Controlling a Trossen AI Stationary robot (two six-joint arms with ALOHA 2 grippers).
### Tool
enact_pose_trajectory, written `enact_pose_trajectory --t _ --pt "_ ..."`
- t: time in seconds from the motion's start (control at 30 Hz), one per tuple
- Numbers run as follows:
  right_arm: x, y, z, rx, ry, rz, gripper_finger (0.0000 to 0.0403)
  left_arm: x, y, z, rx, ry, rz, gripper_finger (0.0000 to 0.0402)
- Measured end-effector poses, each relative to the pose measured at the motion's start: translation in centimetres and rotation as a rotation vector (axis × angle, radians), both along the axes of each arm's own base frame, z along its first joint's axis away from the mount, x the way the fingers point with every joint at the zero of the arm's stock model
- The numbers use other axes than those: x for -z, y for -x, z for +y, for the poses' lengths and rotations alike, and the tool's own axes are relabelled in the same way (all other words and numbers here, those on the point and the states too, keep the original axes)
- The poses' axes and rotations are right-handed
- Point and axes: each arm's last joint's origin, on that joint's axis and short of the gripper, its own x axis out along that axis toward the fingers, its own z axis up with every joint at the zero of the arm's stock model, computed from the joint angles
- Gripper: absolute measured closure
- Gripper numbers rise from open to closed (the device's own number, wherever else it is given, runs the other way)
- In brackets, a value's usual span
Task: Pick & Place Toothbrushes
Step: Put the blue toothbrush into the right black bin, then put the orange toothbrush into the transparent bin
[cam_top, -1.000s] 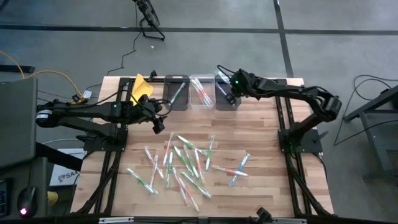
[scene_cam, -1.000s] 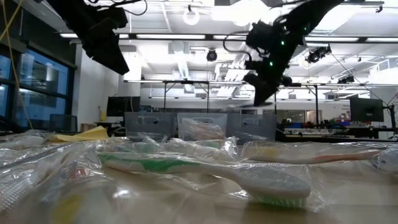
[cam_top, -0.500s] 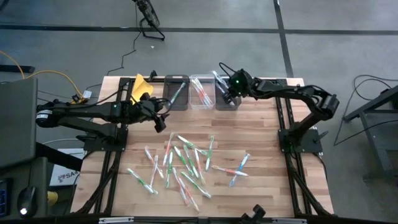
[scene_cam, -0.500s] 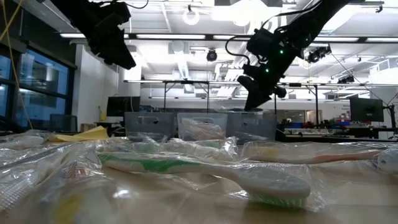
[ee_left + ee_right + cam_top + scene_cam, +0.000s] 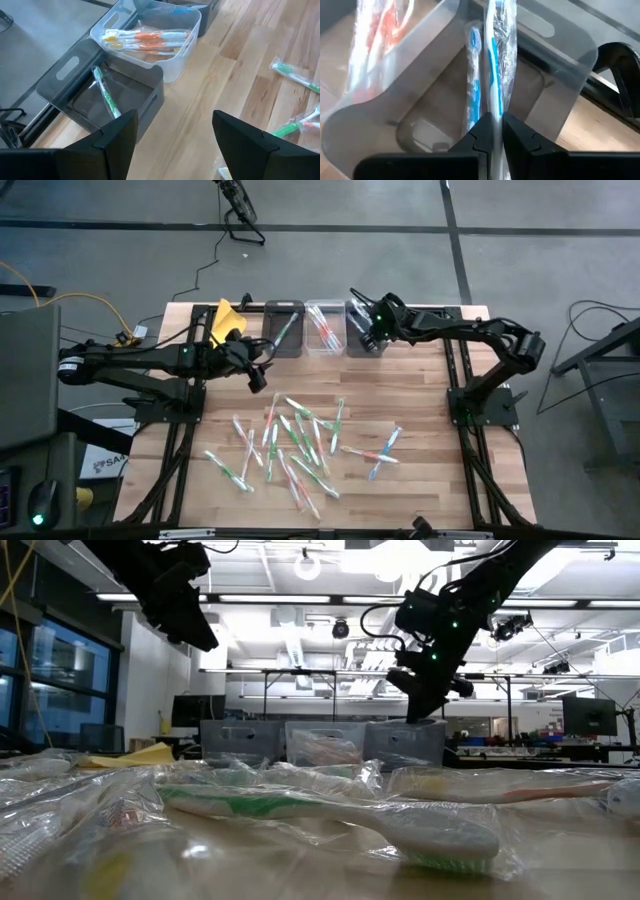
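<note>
Right hand (image 5: 492, 131) is hanging over the right-most of three bins at the far edge of the counter (image 5: 420, 400). Its fingers are pinching nearly closed on a wrapped blue toothbrush (image 5: 496, 60), which is slanting nearly level, reaching out over the grey bin (image 5: 560, 55). A second blue toothbrush (image 5: 474, 85) is already lying inside that same bin, just beside the held one. In the high view the right hand (image 5: 366, 332) is sitting directly above this bin (image 5: 362, 340); in the low view it (image 5: 424, 708) is hovering just above the bin's rim.

Left hand (image 5: 172, 137) is waiting above the counter near the left-most bin, fingers spread wide, gripping nothing. High view places it (image 5: 256, 378) between the bins and the loose pile.

Bin contents: the dark left bin (image 5: 80, 80) is holding one green toothbrush (image 5: 105, 92), leaning along its length. The clear middle bin (image 5: 186, 42) is holding several orange/red toothbrushes (image 5: 150, 40) lying side by side.

Remaining toothbrushes (image 5: 290, 445) are lying scattered in wrappers over the middle of the counter, green, red and blue mixed, some overlapping. A couple more (image 5: 385, 448) are lying apart to the right of the main pile.

A yellow cloth (image 5: 227, 322) is resting at the far-left corner of the counter, beside the dark bin.
</note>
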Motion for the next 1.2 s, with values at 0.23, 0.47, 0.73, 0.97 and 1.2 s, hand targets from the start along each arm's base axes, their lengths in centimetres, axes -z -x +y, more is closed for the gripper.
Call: enact_pose_trajectory --t 0.23,0.47,0.73,0.97,1.2 --pt "0.1 -0.2 0.4 -0.046 -0.077 -0.047 0.0310 0.0 0.0 0.0 0.020 -0.025 0.018 0.0151" --pt "-2.0 0.4 1.0 -0.049 -0.041 -0.092 0.0239 0.1 0.1 0.0 0.042 -0.028 0.045 0.0151" --pt "-5.4 4.0 5.4 -0.008 -0.166 -0.055 0.0223 0.2 0.1 -0.1 0.049 -0.029 0.047 0.0151" --pt "-6.0 4.6 12.2 -0.142 -0.287 0.047 0.0223 0.2 0.1 -0.1 0.075 -0.058 0.069 0.0151" --pt "-5.4 2.5 18.7 -0.470 -0.348 0.035 0.0222 0.2 0.1 -0.1 0.076 -0.058 0.068 0.0151"
